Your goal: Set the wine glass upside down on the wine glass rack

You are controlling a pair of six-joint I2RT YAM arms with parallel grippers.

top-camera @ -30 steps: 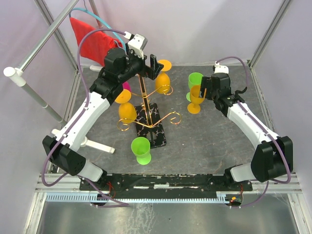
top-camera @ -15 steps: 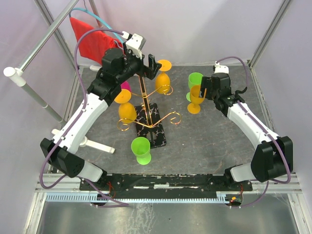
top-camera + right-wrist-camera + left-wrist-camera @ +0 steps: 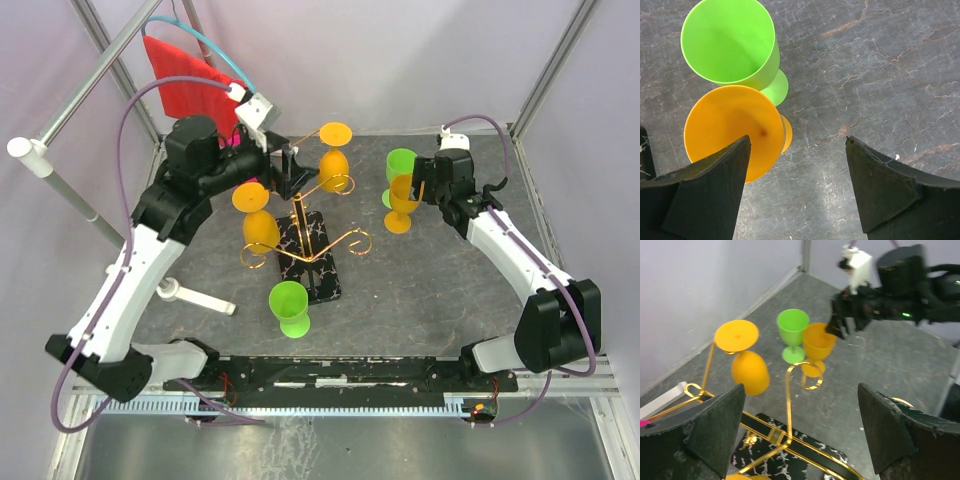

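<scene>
**Left gripper pulls back from the rack; mind the right pickup**

It is spread and empty at 11 o'clock of the wine glass rack, where two orange glasses hang inverted. At the rack's 2 o'clock, your right gripper hovers spread over the upright orange wine glass. Closing could knock the green glass just beside it.

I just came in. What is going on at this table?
Two robot arms are hanging wine glasses upside down on a gold wire rack. Two orange glasses already hang there. The left pincer is open and empty beside the rack. The right pincer, also open, is over an upright orange glass next to a green glass, not gripping it yet. A second green glass stands in front of the rack.
</scene>
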